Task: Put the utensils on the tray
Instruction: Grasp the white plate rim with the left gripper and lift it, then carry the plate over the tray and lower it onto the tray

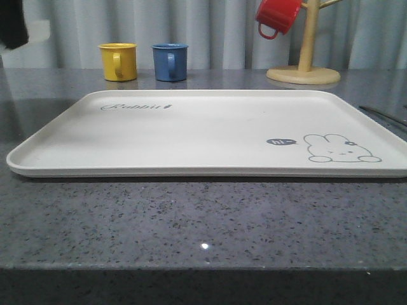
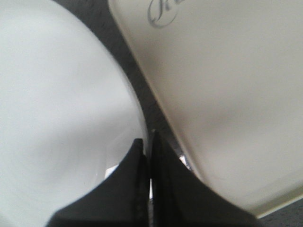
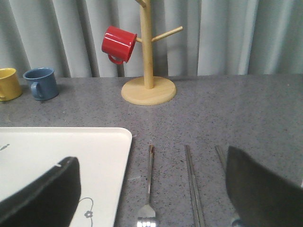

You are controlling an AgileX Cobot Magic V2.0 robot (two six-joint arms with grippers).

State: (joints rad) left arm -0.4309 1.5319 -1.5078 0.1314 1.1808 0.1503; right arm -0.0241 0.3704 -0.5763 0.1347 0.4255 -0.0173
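Note:
The cream tray (image 1: 203,127) with the rabbit drawing lies flat in the middle of the table with nothing on it. The utensils lie on the grey table just right of it: a fork (image 3: 149,184) nearest the tray (image 3: 57,146), then the chopsticks (image 3: 192,184), then the spoon's handle (image 3: 220,156), which is partly hidden behind a finger. My right gripper (image 3: 150,158) hangs open over the fork, its dark fingers (image 3: 42,194) wide apart. My left gripper (image 2: 149,142) is shut on the rim of a white plate (image 2: 52,109), holding it up beside the tray's edge (image 2: 222,94).
A yellow mug (image 1: 119,61) and a blue mug (image 1: 170,61) stand behind the tray. A wooden mug tree (image 1: 304,60) with a red mug (image 1: 277,16) stands at the back right. Thin utensil ends (image 1: 381,115) show at the tray's right.

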